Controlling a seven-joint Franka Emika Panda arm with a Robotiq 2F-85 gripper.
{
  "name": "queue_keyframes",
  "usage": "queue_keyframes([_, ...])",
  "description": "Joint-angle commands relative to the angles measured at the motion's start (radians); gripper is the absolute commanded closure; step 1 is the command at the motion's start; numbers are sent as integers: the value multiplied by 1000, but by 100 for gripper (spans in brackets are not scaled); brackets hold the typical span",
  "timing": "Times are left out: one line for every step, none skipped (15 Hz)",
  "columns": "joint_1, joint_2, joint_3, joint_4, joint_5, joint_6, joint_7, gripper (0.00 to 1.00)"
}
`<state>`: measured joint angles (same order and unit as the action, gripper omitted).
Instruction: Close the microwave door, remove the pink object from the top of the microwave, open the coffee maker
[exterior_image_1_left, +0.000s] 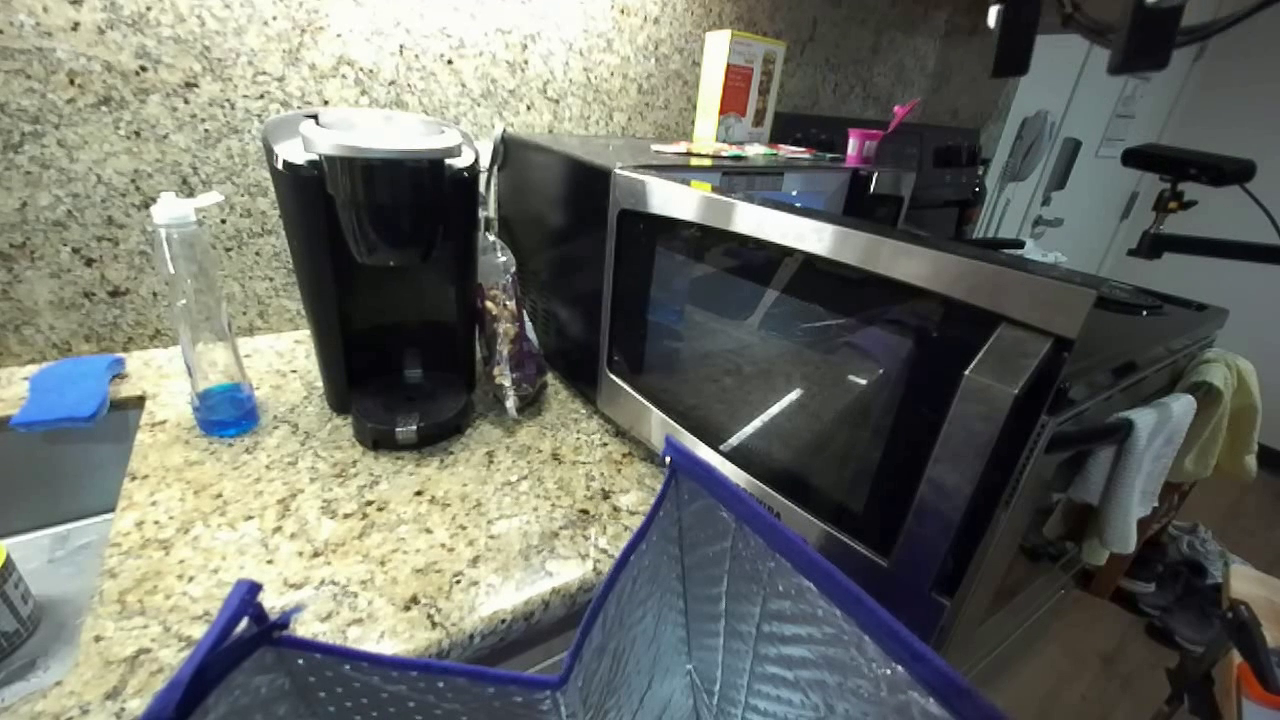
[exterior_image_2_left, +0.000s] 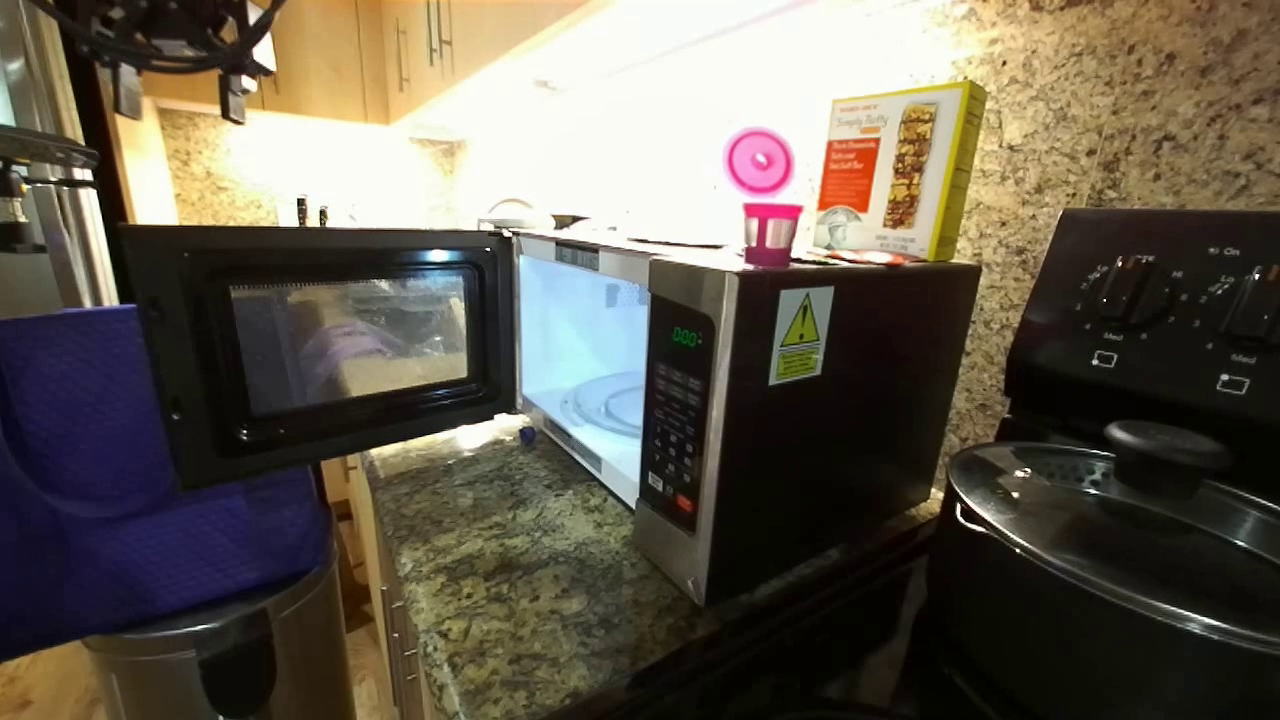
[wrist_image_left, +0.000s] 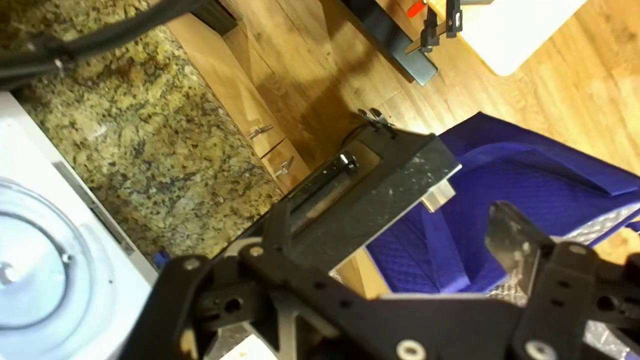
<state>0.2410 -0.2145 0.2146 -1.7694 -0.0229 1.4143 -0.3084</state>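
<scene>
The microwave (exterior_image_2_left: 830, 430) has its door (exterior_image_2_left: 350, 340) swung wide open, with the lit inside and glass turntable showing. The door's outer side and handle show in an exterior view (exterior_image_1_left: 780, 380). The pink object (exterior_image_2_left: 770, 240), a small cup with its lid up, stands on top of the microwave and also shows in an exterior view (exterior_image_1_left: 862, 147). The black coffee maker (exterior_image_1_left: 400, 220) stands beside the microwave, lid down. My gripper (exterior_image_2_left: 180, 100) is open and empty, raised above the door's free-end side. In the wrist view (wrist_image_left: 390, 215) the door (wrist_image_left: 385, 202) lies below its fingers.
A cereal-bar box (exterior_image_2_left: 890, 170) and flat packets (exterior_image_1_left: 740, 150) lie on the microwave. A blue bag (exterior_image_2_left: 90, 480) sits close by the open door. A bottle with blue liquid (exterior_image_1_left: 205, 310) stands by the coffee maker. A lidded pot (exterior_image_2_left: 1100, 590) sits on the stove.
</scene>
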Motion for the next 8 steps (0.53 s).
queue_keyframes([35,85,32,98,-47,-56,-124,0])
queue_keyframes([43,100,36,113,-54,-58,-165,0])
queue_keyframes([48,110,38,121,-58,-50,-210,0])
queue_keyframes([53,125,43,133,-67,-51,-253,0])
queue_keyframes([57,138,46,144,-71,-47,-298,0])
queue_keyframes([61,149,47,153,-75,-44,-344,0])
queue_keyframes([63,170,51,166,-82,-42,-388,0])
queue_keyframes([64,178,56,175,-105,-48,-433,0])
